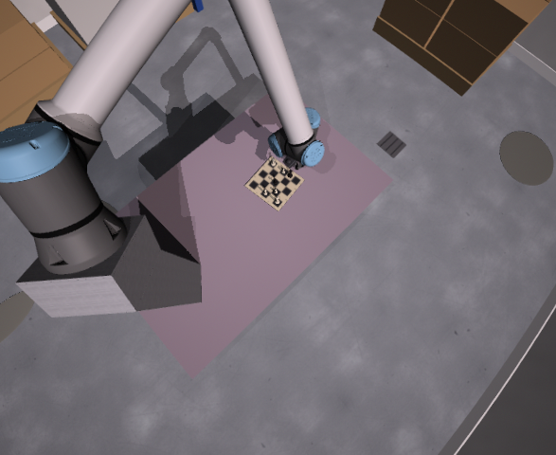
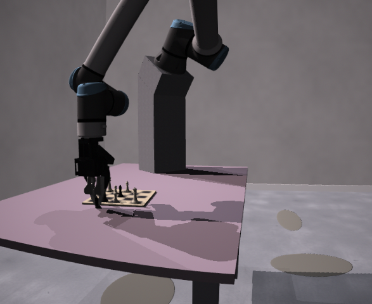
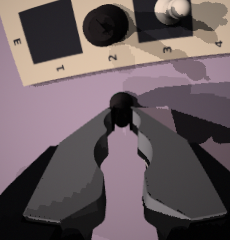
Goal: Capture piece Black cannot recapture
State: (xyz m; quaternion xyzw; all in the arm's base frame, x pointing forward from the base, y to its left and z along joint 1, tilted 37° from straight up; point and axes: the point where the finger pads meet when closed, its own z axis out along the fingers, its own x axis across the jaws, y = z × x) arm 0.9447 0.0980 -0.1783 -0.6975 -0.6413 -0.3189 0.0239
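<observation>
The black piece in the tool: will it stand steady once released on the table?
The black piece is pinched near its round head, so it may tilt on release. It looks tall and slim, probably tippy if nudged. The tool holds it off the board, low over the table.

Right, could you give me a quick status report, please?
Gripper shut on black piece. Piece off the board, over the table beside the E edge. Nothing in the way.

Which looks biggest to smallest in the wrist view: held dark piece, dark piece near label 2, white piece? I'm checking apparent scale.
1. Dark piece near label 2
2. White piece, cropped by the frame, so unsure
3. Held dark piece in the gripper, partly hidden
</observation>
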